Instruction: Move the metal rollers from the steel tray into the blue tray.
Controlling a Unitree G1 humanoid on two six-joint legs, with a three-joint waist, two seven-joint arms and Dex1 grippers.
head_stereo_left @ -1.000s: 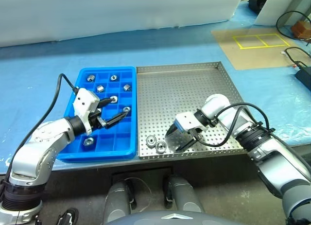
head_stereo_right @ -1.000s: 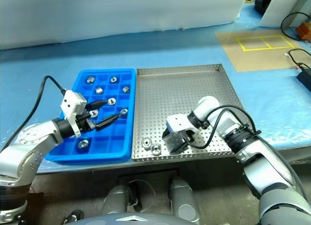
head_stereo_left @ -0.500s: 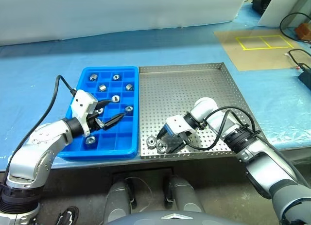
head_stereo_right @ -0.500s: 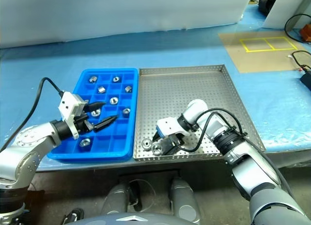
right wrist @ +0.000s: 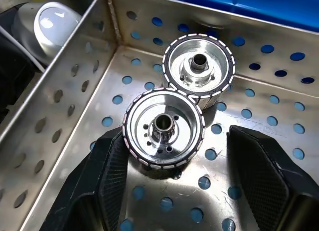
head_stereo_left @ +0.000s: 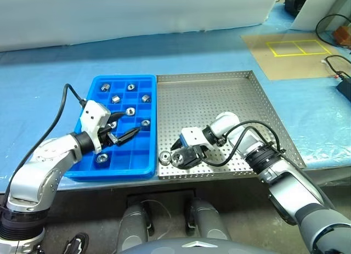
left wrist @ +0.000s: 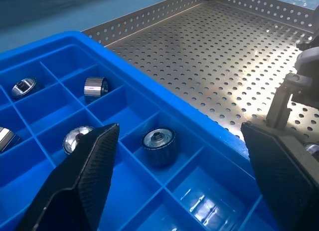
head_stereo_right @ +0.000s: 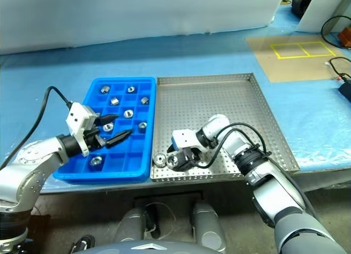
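right gripper (right wrist: 172, 178) jaws apart, straddling nearer metal roller (right wrist: 163, 128) in steel tray (head_stereo_left: 219, 100) corner; centre before closing, avoid touching second roller (right wrist: 198, 65); left gripper (head_stereo_left: 122, 129) spread above blue tray (head_stereo_left: 141, 167)

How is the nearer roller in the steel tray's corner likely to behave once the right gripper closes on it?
The nearer roller looks solid metal, so probably rigid and heavy for its size. It stands on a flat end, so it seems unlikely to roll. Its rim is ridged, which may help the open right gripper hold it. It touches the second roller, so a push would likely nudge that one along the steel tray.
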